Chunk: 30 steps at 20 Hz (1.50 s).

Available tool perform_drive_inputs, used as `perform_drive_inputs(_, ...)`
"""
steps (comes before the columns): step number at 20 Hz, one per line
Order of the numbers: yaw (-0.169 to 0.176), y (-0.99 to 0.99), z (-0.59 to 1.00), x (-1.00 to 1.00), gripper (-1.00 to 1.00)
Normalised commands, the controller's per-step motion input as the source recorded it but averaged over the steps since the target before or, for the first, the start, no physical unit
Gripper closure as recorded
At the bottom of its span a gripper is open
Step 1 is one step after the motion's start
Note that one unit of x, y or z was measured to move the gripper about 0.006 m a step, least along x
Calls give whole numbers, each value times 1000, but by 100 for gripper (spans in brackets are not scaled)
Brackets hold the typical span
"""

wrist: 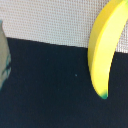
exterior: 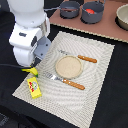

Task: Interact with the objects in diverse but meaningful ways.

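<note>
A banana is seen close up in the wrist view, lying partly on the pale woven mat and partly over the dark tabletop. In the exterior view its yellow tip shows beneath the white arm, at the mat's edge on the exterior view's left. The tool is apart. A yellow box with red marks lies just beside the banana. A round plate sits between a fork and a knife. Two dark pots stand close together on the wooden board
</note>
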Motion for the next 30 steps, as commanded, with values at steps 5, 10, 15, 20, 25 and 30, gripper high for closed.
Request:
perform_drive_inputs(5, -22, -343, -174, 1, -100)
perform_drive_inputs(10, 0, -118, -215, 0, -100)
perform_drive_inputs(15, 0, 0, -175, 0, -100)
perform_drive_inputs(20, 0, 0, -163, 0, -100)
perform_drive_inputs(25, 0, -4, -127, 0, -100)
perform_drive_inputs(30, 0, -45, -105, 0, -100)
